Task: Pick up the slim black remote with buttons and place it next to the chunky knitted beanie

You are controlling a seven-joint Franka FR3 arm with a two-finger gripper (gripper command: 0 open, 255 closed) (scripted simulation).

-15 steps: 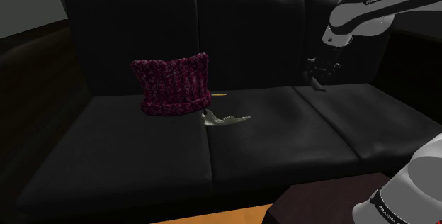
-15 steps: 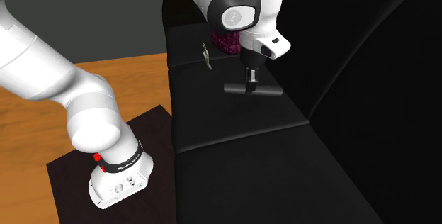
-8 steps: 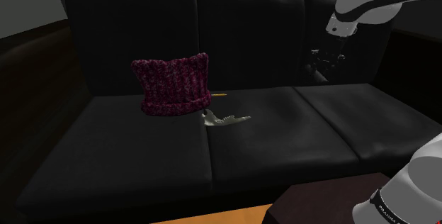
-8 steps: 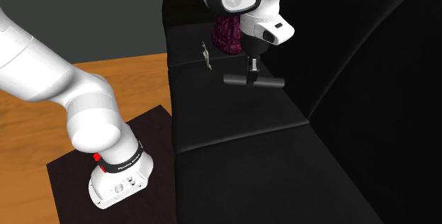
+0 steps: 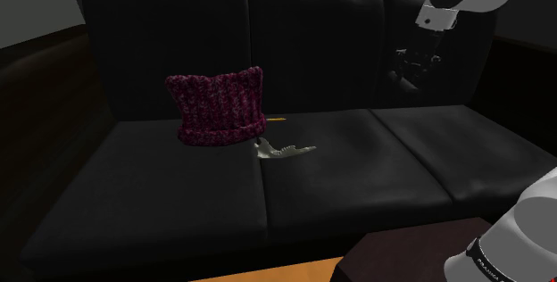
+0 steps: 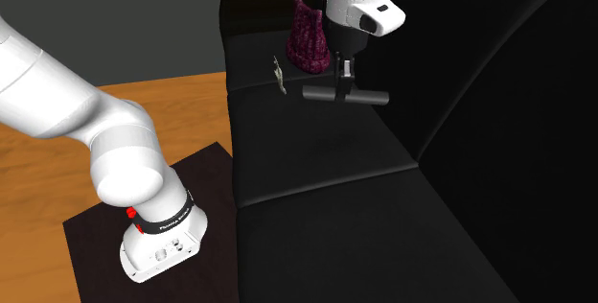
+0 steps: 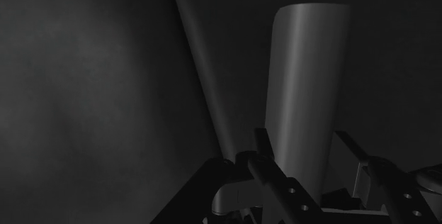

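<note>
jaws clasp the remote (image 6: pixel 369 97), seemingly mid-length, above the sofa (image 6: pixel 316 172).

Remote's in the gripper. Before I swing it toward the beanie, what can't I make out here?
Remote buttons: wrist view, plain grey face; the gripper covers its near end.
Beanie: second exterior view, the arm covers one side.
Small grey object near the beanie: shoulder view, too small to name.
Thin yellow thing: shoulder view, mostly behind the beanie.

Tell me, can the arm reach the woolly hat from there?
Probably yes. The fingers, clasping the remote, hang above the sofa seat, and nothing stands between them and the beanie.
</note>
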